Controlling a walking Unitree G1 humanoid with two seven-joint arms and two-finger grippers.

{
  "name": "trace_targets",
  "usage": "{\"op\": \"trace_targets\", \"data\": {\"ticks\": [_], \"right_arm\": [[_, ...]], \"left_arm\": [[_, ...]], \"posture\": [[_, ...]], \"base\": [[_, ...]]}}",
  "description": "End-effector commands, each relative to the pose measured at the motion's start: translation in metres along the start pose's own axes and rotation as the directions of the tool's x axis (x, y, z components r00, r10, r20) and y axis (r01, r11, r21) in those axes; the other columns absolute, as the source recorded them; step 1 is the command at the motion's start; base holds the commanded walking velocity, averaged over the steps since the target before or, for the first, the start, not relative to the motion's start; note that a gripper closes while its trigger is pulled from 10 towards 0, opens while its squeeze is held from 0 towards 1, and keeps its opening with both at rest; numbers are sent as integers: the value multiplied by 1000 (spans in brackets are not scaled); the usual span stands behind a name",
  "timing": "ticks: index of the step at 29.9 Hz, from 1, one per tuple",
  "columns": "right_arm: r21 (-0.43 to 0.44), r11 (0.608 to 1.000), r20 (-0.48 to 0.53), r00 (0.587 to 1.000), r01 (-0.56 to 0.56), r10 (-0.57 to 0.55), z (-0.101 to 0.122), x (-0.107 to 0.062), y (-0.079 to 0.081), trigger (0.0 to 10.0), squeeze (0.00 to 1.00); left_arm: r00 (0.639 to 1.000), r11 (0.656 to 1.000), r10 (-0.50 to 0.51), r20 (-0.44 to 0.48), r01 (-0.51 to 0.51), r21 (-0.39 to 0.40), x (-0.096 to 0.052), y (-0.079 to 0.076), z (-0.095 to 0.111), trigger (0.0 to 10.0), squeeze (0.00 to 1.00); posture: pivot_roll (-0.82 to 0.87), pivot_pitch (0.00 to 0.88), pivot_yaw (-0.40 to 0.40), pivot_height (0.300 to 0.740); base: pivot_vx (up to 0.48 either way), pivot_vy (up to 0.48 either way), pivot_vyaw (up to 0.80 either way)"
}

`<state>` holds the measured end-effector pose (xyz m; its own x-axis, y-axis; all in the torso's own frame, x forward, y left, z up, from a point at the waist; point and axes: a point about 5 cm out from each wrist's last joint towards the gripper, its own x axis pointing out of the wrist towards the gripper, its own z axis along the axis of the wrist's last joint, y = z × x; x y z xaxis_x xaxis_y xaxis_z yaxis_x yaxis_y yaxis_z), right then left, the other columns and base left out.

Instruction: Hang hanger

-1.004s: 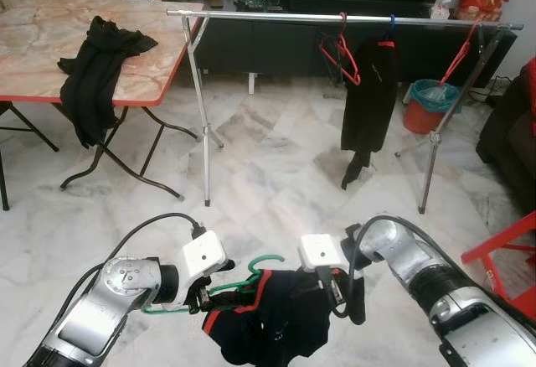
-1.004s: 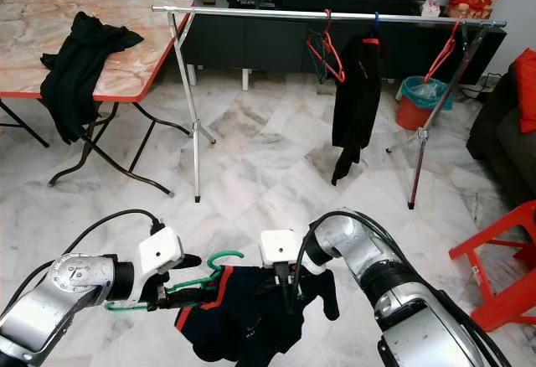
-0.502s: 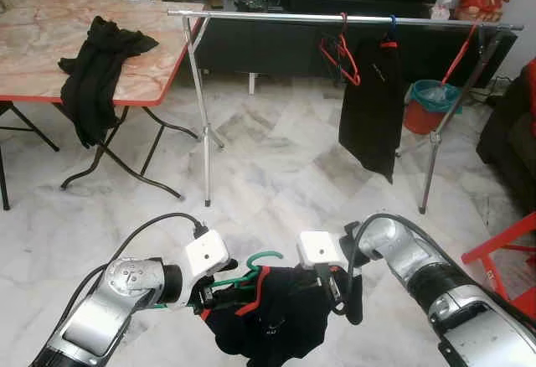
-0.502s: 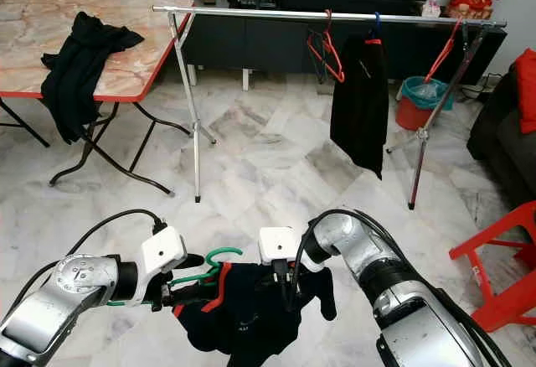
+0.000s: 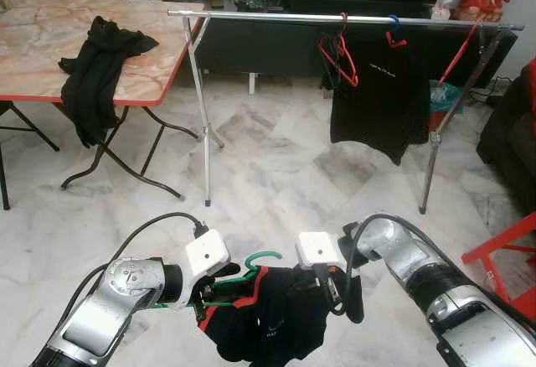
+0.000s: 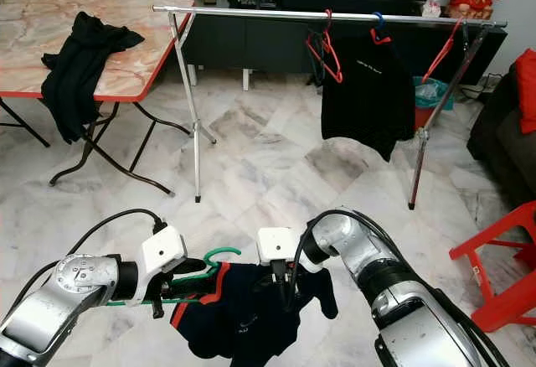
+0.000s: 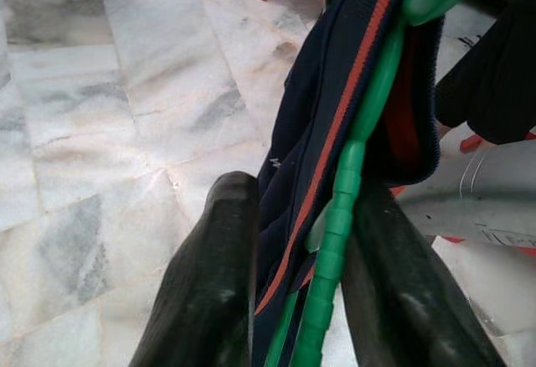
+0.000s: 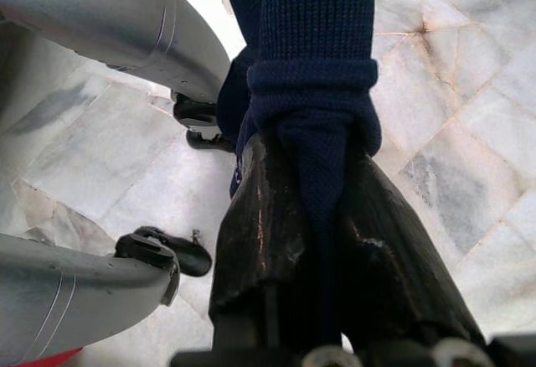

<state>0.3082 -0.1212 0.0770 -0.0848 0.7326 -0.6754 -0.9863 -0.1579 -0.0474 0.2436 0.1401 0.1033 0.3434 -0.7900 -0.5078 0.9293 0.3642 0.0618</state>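
Green hanger (image 7: 335,241) sits clamped in left claw (image 7: 293,300) with navy shirt (image 8: 314,90).

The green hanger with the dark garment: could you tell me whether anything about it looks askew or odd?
Yes. The dark garment hangs bunched on the green hanger, its red-trimmed collar gathered to one side. The left gripper clamps hanger and fabric together; the right gripper pinches a fold.
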Motion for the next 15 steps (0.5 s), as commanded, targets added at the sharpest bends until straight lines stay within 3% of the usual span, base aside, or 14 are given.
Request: {"op": "trace_targets", "data": {"ticks": [1, 12, 13, 14, 15], "right_arm": [[-26, 999, 30, 999, 23, -23, 7, -4, -5, 0, 0], [-33, 999, 22, 999, 33, -32, 5, -5, -5, 0, 0], [-35, 999, 17, 999, 40, -39, 5, -5, -5, 2824, 0], [-37, 998, 13, 999, 45, -45, 5, -5, -6, 4824, 0], [-40, 998, 10, 999, 53, -53, 5, -5, -6, 7843, 0]], "left_arm": [[1000, 1000, -9, 12, 9, 4, 0, 0, 4, 0, 0], [1000, 1000, -14, 25, 14, -3, 0, -1, 5, 0, 0], [1000, 1000, -14, 26, 15, -3, 0, -1, 4, 0, 0], [1000, 1000, -15, 26, 15, -4, 0, -1, 5, 0, 0], [999, 1000, -16, 28, 16, -4, 0, -1, 5, 0, 0]], "posture": [[109, 0, -60, 740], [107, 0, -59, 740], [107, 0, -59, 740], [107, 0, -59, 740], [108, 0, -60, 740]], "base": [[0, 0, 0], [0, 0, 0], [0, 0, 0], [0, 0, 0], [0, 0, 0]]}}
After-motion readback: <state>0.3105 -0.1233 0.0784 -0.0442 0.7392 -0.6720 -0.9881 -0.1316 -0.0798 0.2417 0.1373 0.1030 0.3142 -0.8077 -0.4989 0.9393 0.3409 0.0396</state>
